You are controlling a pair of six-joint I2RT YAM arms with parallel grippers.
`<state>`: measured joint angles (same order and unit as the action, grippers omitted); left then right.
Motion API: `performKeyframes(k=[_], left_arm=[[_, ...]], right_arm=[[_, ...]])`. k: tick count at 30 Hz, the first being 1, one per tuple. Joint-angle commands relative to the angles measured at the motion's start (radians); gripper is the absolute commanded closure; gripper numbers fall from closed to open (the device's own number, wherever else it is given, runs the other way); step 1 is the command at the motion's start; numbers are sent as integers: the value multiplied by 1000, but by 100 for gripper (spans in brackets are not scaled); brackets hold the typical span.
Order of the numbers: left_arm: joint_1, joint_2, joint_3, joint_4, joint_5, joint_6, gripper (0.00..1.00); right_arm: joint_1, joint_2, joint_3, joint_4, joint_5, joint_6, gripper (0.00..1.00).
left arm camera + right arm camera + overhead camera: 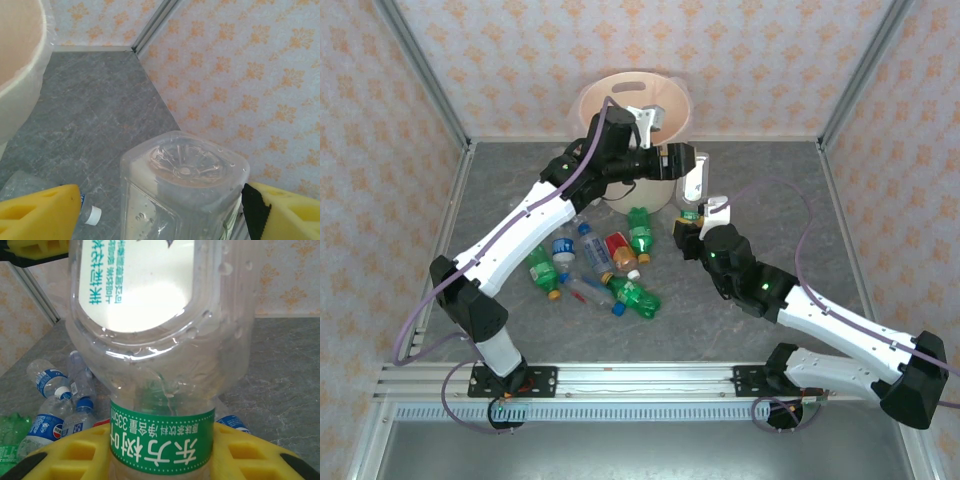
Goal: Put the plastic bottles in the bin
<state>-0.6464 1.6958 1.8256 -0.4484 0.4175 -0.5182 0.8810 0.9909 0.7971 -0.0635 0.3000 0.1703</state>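
Top external view first: there's the grey worktop (770,200), with the cream bin (610,88) at its far edge. So where are the bottles?

Most of the plastic bottles (605,265) lie in a loose heap on the worktop in front of the bin. One clear bottle (696,185) is up off the surface between the two grippers, just beside the bin's near wall but not over its mouth.

Who's got it, then?

The right gripper (162,455), going by its wrist view. Its yellow fingers (65,460) are clamped on the narrow end with the green label (162,440), which leaves the wide body free. The left gripper (160,202) straddles the base end. One pad (254,212) touches the bottle, but on the other side there's a gap, and a white cap (92,215) down on the worktop shows through it. So its jaws are spread, not gripping.

A handover?

Looks that way to me. The left arm (520,225) is the one beside the bin, so passing the bottle across makes sense. The risk I see is the right gripper letting go before the left has a firm hold.
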Motion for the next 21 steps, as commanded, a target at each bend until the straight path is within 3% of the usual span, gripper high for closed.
performKeyframes(k=[1,5,10,15,21], left_arm=[[-42,19,59,-51,-124,-8,16],[-89,28,69,-41,-172,-36,16],[-150,118,201,-162,-271,-21,16],[-175,229,358,-300,-336,-4,18],[-188,301,450,-348,-389,0,23]], right_arm=[[4,-22,13,17,41,-2,61],[4,-34,-6,16,66,2,61],[4,-32,-19,10,92,0,61],[5,-32,-15,7,111,-15,61],[9,-25,-15,1,117,-17,60]])
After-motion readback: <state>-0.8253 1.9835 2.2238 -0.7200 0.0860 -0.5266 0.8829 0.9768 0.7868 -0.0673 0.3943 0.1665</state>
